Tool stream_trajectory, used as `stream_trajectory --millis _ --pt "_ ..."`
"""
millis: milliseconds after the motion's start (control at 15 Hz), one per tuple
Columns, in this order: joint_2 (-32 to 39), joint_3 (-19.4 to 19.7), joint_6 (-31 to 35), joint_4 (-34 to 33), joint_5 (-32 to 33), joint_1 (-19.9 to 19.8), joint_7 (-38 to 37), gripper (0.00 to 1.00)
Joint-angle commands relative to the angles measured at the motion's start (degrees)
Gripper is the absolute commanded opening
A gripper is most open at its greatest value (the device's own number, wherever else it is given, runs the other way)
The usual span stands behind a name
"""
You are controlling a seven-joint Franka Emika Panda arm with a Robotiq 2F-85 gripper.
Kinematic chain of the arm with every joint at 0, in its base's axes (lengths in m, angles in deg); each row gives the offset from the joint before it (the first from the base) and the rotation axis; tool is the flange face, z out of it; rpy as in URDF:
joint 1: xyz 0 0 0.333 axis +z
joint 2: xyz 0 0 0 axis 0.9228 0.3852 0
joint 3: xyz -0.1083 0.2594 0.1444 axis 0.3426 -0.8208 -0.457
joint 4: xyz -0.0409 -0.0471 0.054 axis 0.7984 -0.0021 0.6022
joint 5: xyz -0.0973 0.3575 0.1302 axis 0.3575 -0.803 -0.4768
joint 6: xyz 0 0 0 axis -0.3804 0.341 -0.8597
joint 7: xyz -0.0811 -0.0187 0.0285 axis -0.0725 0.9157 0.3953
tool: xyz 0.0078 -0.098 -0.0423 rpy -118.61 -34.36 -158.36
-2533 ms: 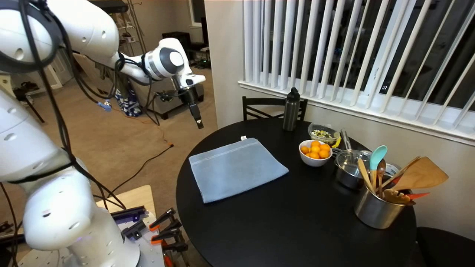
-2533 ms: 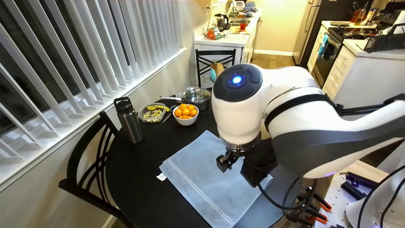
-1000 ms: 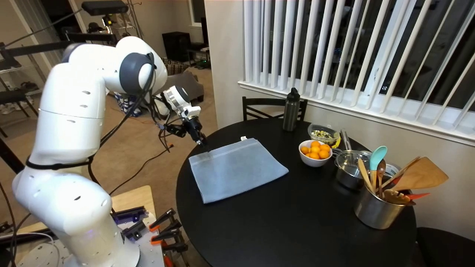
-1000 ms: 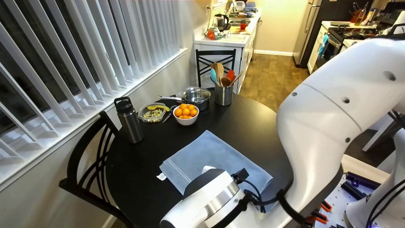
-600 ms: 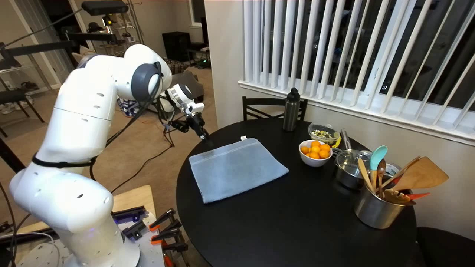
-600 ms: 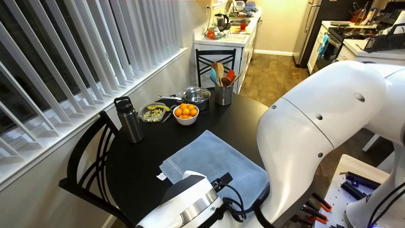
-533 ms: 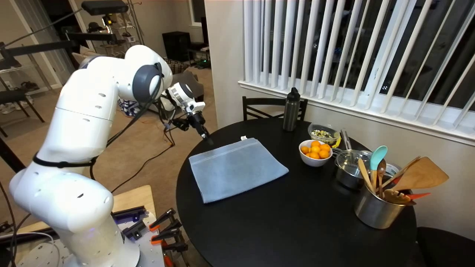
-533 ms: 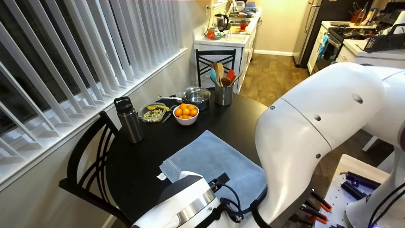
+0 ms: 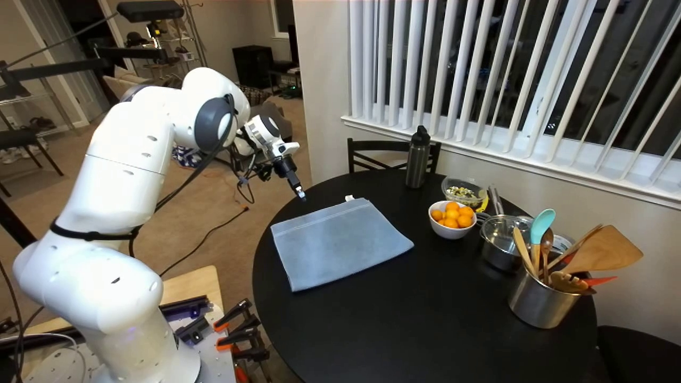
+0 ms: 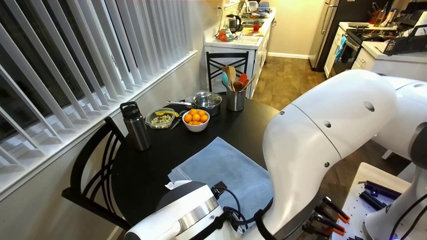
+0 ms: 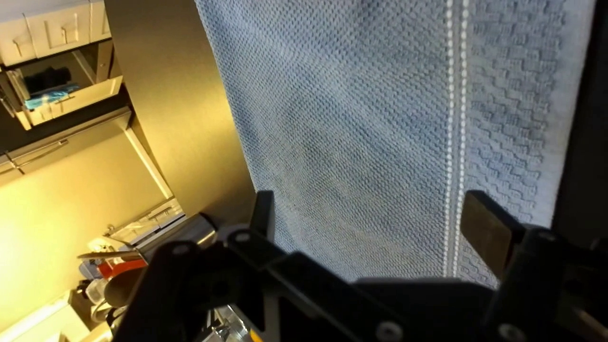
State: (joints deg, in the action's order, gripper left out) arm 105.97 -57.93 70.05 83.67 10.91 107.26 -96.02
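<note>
A light blue folded towel (image 9: 342, 246) lies flat on the round black table (image 9: 425, 314). It also shows in an exterior view (image 10: 223, 163), partly covered by the arm. My gripper (image 9: 301, 194) is well above the table's edge, close to the towel's stitched hem end. In the wrist view my gripper (image 11: 368, 211) is open with nothing between its fingers. The towel (image 11: 342, 133) fills the space beyond the fingers, with its double white stitching near the right fingertip. In an exterior view the arm hides the fingers.
A white bowl of oranges (image 9: 451, 226), a clear food container (image 9: 464, 192), a pot (image 9: 500, 255), a steel utensil holder (image 9: 542, 303) and a tall bottle (image 9: 418, 159) stand on the table. A black chair (image 10: 96, 166) is against its edge. Clamps (image 9: 239, 332) sit beside the robot base.
The arm has swung and bent, and the gripper has come down toward the table beside the towel's hem. In the last half second it has shifted slightly and turned. The towel has not moved.
</note>
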Motion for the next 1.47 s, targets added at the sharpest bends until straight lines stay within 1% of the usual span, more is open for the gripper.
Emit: stream_trajectory --millis 0,267,533,800,933,1267,1400 --pt "0.6 2.2 0.01 -0.85 -0.63 2.0 1.06 1.0" --pt "5.46 4.09 -0.8 -5.02 0.26 4.76 2.85 1.0" --pt "9.07 4.88 0.33 -8.28 -1.2 5.94 5.71 1.0" --pt "10.29 4.47 4.13 -9.65 -2.18 6.19 11.53 1.0" --pt "10.68 4.79 4.79 -10.32 -3.05 6.26 13.69 1.0" --pt "11.24 6.3 4.64 -9.92 -6.42 5.97 16.11 1.0" --pt "11.5 7.18 5.8 -9.49 -7.31 5.84 16.12 1.0"
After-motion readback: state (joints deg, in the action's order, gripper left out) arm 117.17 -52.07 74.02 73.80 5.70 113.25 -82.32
